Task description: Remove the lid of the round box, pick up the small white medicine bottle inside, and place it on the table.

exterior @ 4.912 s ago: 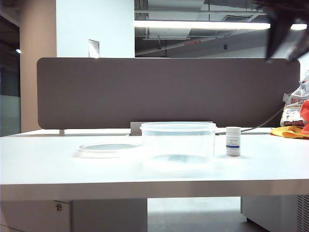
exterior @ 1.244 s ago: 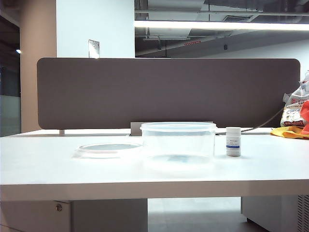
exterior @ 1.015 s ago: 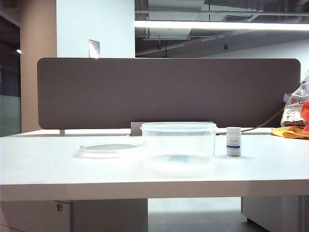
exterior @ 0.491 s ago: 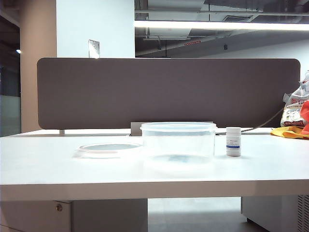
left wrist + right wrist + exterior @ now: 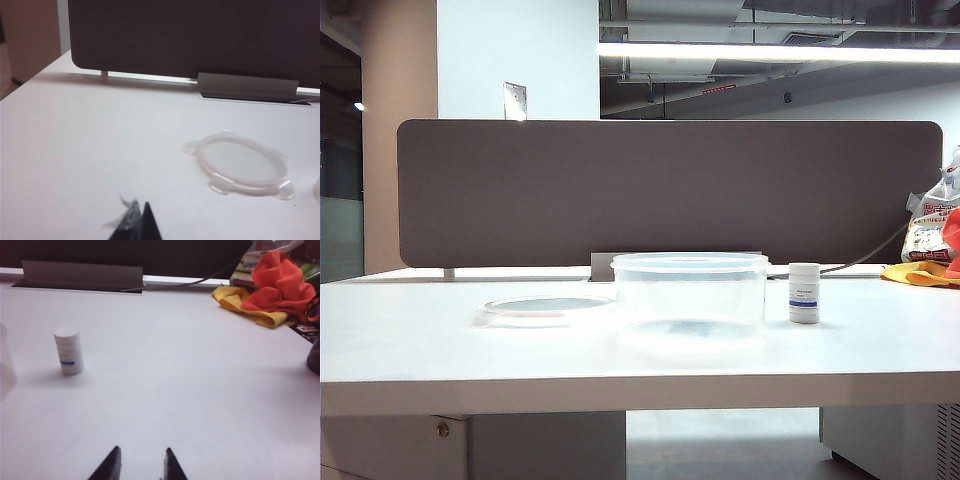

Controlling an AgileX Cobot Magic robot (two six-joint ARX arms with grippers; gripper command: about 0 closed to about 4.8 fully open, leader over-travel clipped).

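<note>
**Bottle on the table, both arms drawn clear**

Nearest the wrist cameras, we have the tools themselves. The left gripper (image 5: 137, 225) is held level well above bare table (image 5: 410, 340) with its dark tips pressed together and nothing between them. The right gripper (image 5: 141, 465) has its two tips standing apart with a clear gap, and nothing is pinched there either. Neither arm shows in the exterior view.

Judging by how things lie, the job looks finished, so the step in hand is simply backing off cleanly. The way to do that well is to keep both tools high and well apart from the upright bottle, which looks light and easy to topple, with no sweeping across the table near it.

Moving out: the lid (image 5: 243, 164) lies flat on the table, off the box, a clear disc with a faint pinkish rim and small clip tabs. Beyond it in the exterior view stands the round box (image 5: 688, 290), open, clear and frosty, with nothing I can make out inside.

Just beside the box, on its right and not touching, stands the small white medicine bottle (image 5: 68, 350), upright on the table, white cap, white label, thin blue band.
</note>
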